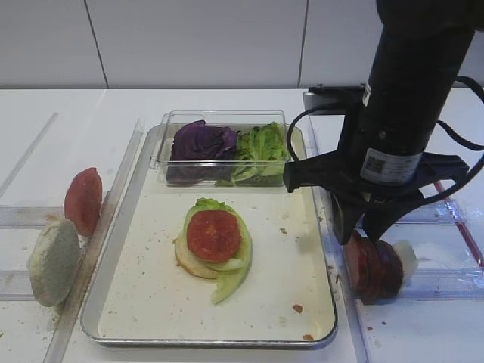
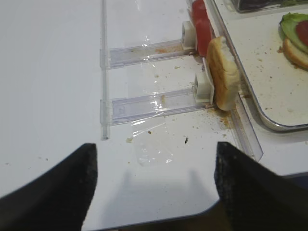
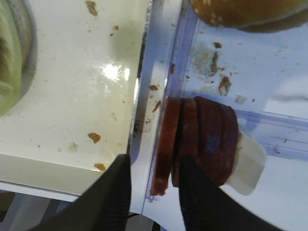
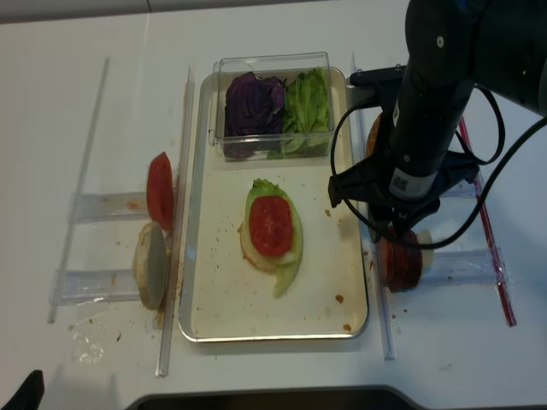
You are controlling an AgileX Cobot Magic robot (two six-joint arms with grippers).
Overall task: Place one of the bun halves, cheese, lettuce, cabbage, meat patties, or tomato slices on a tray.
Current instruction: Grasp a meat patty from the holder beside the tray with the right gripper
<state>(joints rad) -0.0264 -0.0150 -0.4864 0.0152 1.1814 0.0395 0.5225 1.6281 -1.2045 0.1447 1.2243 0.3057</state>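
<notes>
Nearest the room's front edge, the left gripper hangs low over bare white table; its two dark fingers stand wide apart with nothing between them; idle.

Just beyond it, left of the tray, a clear rack holds a pale bun half on edge and, behind that, tomato slices standing upright.

On the tray itself, a stack lies near the middle: a bun base under light green lettuce with one tomato slice on top; crumbs scattered about the cream floor.

Right of the tray rim, the meat patties stand on edge in a row inside another clear holder, backed by a white stop; the right gripper is down over them. From the wrist view its two black fingers straddle the slice nearest the tray, one finger outside it by the tray rim, the other in the slot between it and the next; closed and pinching it as far as I can tell; nothing lifted.

Judgement: the step in hand is taking one patty. Worth making sure only one disc comes; hold gently, since the patty looks soft; lift straight up to clear the holder wall and tray rim before swinging over the stack.

Farther back, sesame buns sit in the same right-hand rack; at the tray's far end a clear box holds purple cabbage beside more lettuce.
</notes>
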